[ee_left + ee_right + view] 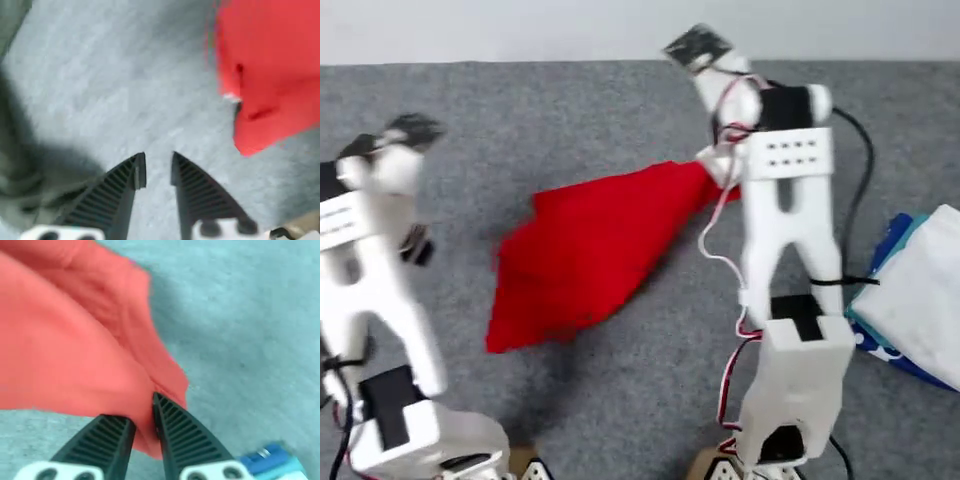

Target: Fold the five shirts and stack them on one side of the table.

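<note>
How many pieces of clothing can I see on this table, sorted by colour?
Red shirt: 1
White shirt: 1
Teal piece: 1
Blue piece: 1
Olive-green piece: 1
Total: 5
The teal and blue ones show only as edges under the white one at the table's side, so the stack may hide more.

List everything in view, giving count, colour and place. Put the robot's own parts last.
red shirt: one, red, unfolded mid-table, one end bunched in the right gripper.
folded stack: one pile, white on top over teal and blue, at the table's edge on the robot's right.
olive-green cloth: one, dark olive green, on the table at the robot's left.
table: one, grey carpet-like surface.
left gripper: one, black fingers, slightly open, empty, over bare table beside the red shirt.
right gripper: one, black fingers, shut on the red shirt's edge.
</note>
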